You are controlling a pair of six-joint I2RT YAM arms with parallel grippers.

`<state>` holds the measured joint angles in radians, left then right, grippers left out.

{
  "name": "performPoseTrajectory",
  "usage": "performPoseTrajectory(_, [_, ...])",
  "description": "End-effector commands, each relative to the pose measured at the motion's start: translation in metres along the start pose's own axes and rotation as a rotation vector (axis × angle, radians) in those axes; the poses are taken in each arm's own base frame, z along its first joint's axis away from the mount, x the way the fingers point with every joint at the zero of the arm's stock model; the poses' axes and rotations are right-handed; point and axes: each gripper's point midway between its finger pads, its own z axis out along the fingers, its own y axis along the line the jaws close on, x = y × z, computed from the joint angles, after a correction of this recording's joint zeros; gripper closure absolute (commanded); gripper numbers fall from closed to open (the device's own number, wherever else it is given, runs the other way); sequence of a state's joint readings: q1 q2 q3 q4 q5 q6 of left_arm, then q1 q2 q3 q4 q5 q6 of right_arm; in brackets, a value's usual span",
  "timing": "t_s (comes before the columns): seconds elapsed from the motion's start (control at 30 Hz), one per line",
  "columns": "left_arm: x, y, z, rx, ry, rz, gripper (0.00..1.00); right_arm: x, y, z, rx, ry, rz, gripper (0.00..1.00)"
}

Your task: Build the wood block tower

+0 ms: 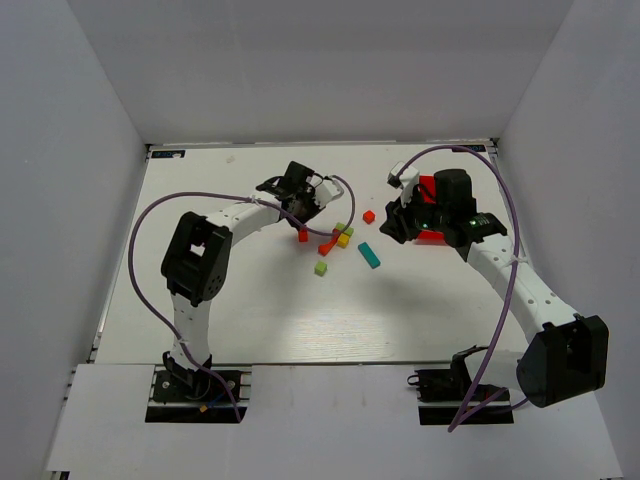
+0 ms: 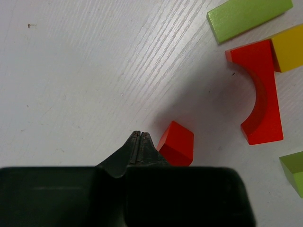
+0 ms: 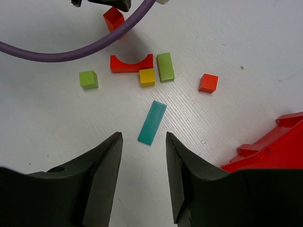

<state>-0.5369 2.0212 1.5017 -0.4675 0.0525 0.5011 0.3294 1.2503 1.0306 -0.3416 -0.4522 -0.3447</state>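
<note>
My left gripper (image 2: 140, 141) is pressed together on nothing. A small red cube (image 2: 176, 143) lies just beside its tips on the right, with the red arch (image 2: 259, 94) farther right. My right gripper (image 3: 142, 144) is spread and empty, the teal bar (image 3: 152, 122) just ahead of its fingertips, and the red bin (image 3: 270, 146) to its right.

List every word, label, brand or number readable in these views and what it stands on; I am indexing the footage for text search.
None can be read.
The red wooden arch and the teal wooden bar: plain paint, no print.
The red plastic bin: no lettering visible.
The white table: no print.
The black arm bases: any marking is too small to read.
</note>
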Motion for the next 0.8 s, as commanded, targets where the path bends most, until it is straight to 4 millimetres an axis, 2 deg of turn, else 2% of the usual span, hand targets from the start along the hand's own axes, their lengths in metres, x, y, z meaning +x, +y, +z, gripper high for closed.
performPoseTrajectory(0.0, [-0.019, 0.002, -0.011, -0.01, -0.042, 0.02, 1.0, -0.004, 0.001, -0.002, -0.008, -0.019, -0.011, 0.52])
performPoseTrajectory(0.17, [-0.024, 0.011, -0.011, -0.056, -0.054, -0.001, 0.95, -0.006, 0.002, -0.002, -0.011, -0.027, -0.017, 0.52])
performPoseTrajectory(0.23, [-0.028, 0.013, -0.014, -0.066, -0.073, 0.0, 0.86, -0.002, 0.003, 0.0, -0.015, -0.014, -0.008, 0.52])
performPoseTrajectory(0.27, [-0.038, 0.018, -0.021, -0.086, -0.112, -0.011, 0.85, -0.002, 0.002, 0.0, -0.015, -0.015, -0.007, 0.52])
performPoseTrajectory(0.33, [-0.045, 0.021, -0.029, -0.109, -0.157, -0.009, 0.83, -0.004, 0.003, -0.001, -0.015, -0.018, -0.012, 0.52])
performPoseTrajectory(0.37, [-0.048, 0.022, -0.033, -0.118, -0.176, -0.021, 0.79, -0.002, 0.003, -0.001, -0.015, -0.014, -0.009, 0.52])
performPoseTrajectory(0.43, [-0.061, 0.032, -0.051, -0.178, -0.241, -0.034, 0.72, -0.002, 0.003, -0.001, -0.014, -0.016, -0.009, 0.52])
performPoseTrajectory(0.5, [-0.065, 0.031, -0.062, -0.202, -0.28, -0.047, 0.69, -0.001, 0.002, 0.0, -0.013, -0.012, -0.011, 0.52])
performPoseTrajectory(0.53, [-0.081, 0.038, -0.082, -0.238, -0.352, -0.046, 0.69, -0.002, 0.002, 0.0, -0.011, -0.014, -0.01, 0.52])
performPoseTrajectory(0.57, [-0.084, 0.041, -0.092, -0.258, -0.379, -0.058, 0.67, -0.002, 0.001, 0.0, -0.01, -0.011, -0.014, 0.49])
performPoseTrajectory(0.63, [-0.089, 0.029, -0.107, -0.246, -0.42, -0.066, 0.67, 0.001, 0.004, 0.001, -0.026, -0.007, -0.033, 0.41])
performPoseTrajectory(0.67, [-0.101, 0.028, -0.13, -0.239, -0.485, -0.069, 0.67, 0.001, 0.004, 0.001, -0.032, -0.009, -0.051, 0.33])
performPoseTrajectory(0.7, [-0.107, 0.019, -0.141, -0.211, -0.513, -0.091, 0.65, 0.002, 0.009, 0.002, -0.058, -0.015, -0.067, 0.3])
performPoseTrajectory(0.73, [-0.112, 0.011, -0.152, -0.164, -0.543, -0.105, 0.58, 0.004, 0.01, 0.002, -0.07, -0.017, -0.098, 0.28])
performPoseTrajectory(0.77, [-0.116, 0.001, -0.174, -0.13, -0.576, -0.124, 0.41, 0.003, 0.018, 0.004, -0.118, -0.034, -0.138, 0.28])
